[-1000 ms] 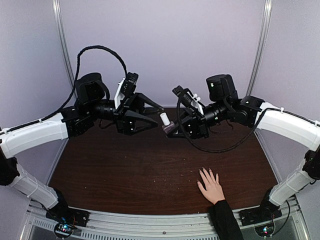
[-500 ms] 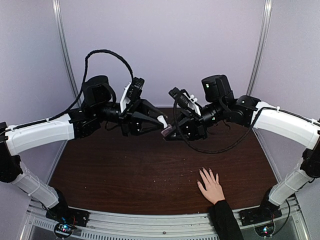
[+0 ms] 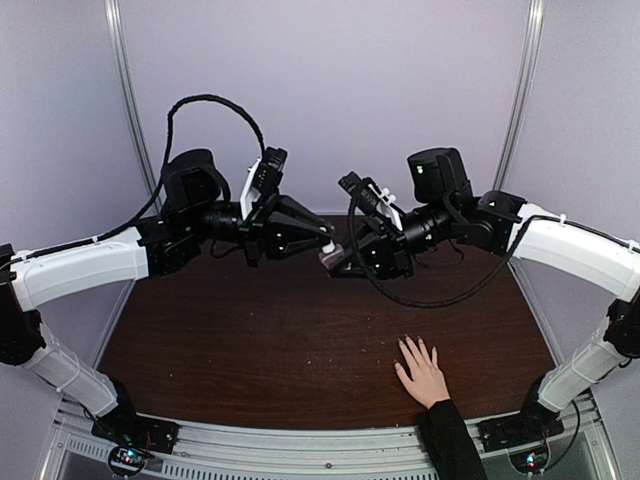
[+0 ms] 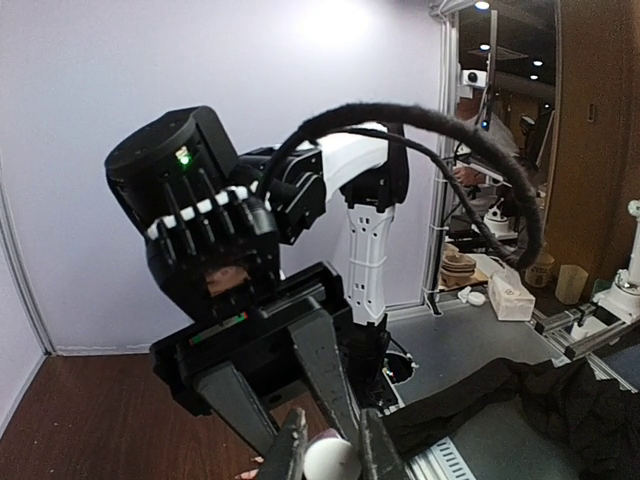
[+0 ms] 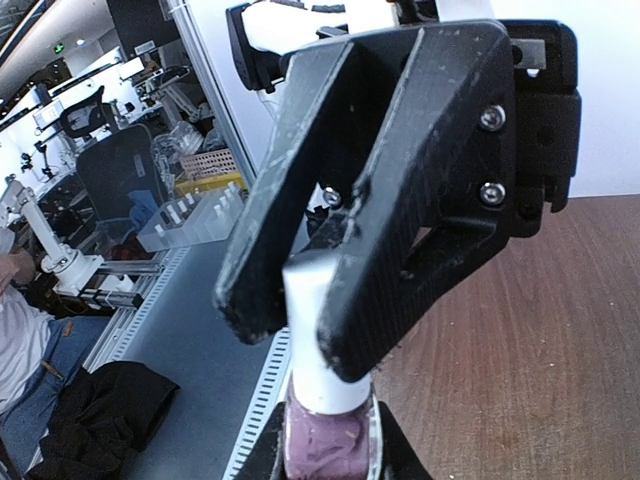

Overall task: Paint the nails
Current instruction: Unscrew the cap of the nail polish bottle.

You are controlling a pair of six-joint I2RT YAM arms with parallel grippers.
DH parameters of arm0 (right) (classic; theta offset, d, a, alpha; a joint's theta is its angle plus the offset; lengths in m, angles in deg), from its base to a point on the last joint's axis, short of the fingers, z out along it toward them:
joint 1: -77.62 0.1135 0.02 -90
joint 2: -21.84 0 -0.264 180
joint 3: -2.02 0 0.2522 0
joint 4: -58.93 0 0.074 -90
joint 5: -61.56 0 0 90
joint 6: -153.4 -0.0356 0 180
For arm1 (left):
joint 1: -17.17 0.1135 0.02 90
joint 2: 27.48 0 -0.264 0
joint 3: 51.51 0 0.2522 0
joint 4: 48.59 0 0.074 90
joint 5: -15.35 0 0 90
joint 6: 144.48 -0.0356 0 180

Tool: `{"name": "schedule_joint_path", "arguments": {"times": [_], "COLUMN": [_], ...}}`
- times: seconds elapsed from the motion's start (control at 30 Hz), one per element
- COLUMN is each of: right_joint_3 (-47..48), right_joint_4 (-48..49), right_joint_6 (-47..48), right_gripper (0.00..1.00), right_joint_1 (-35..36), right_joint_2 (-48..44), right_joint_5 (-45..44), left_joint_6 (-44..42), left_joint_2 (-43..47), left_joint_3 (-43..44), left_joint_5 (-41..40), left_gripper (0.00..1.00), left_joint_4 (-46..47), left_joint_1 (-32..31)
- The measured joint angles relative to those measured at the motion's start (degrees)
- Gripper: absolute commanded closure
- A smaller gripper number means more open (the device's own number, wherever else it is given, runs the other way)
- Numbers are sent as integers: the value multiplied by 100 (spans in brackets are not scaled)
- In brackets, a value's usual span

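A light-skinned hand [image 3: 425,372] with spread fingers lies flat at the table's front right; its nails are too small to make out. High over the back middle, my right gripper [image 3: 343,262] [image 5: 325,455] is shut on a small clear bottle [image 3: 331,259] [image 5: 325,442] of purple polish. My left gripper [image 3: 322,247] [image 4: 331,452] comes from the left and is shut on the bottle's white cap [image 4: 332,462] [image 5: 318,340]. Both black fingers [image 5: 420,200] of the left gripper press the sides of the cap. The two grippers meet nose to nose well above the wood.
The dark wooden table [image 3: 250,340] ends in a metal rail [image 3: 300,445] at the front. A black sleeve [image 3: 452,440] crosses that rail at the right. Pale walls and upright metal posts [image 3: 125,100] close the back and sides.
My left gripper has moved right onto the bottle and shut on its white cap. The right gripper has kept hold of the bottle, shifting slightly. The hand has not moved.
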Motion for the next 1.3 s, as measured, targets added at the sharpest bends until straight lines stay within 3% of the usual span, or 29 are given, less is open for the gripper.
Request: {"name": "schedule_joint_path", "arguments": {"times": [0.2,0.67,0.97,1.17,1.3], "right_joint_3": [-83,-90,-136,-160,-160], "right_joint_4": [103,273,376,428,529], "right_joint_6": [-50,-109,-105,-122,-127], "right_gripper": [100,100,100,100,100], "right_joint_1": [0,31,48,48,48], "right_joint_2": [-170,-203,-118,-109,-109], "right_joint_5": [-710,-3143,-3840,-3921,-3753], "left_joint_6": [55,350,704,750,671], "left_joint_2": [4,-85,-249,-321,-313], "left_joint_3": [0,164,190,256,251], "left_joint_5": [-389,-2518,-3394,-3519,-3335], "left_gripper": [94,96,95,49,33], "left_joint_4": [33,-503,-490,-597,-828], "left_joint_1": [9,37,-31,-61,-70]}}
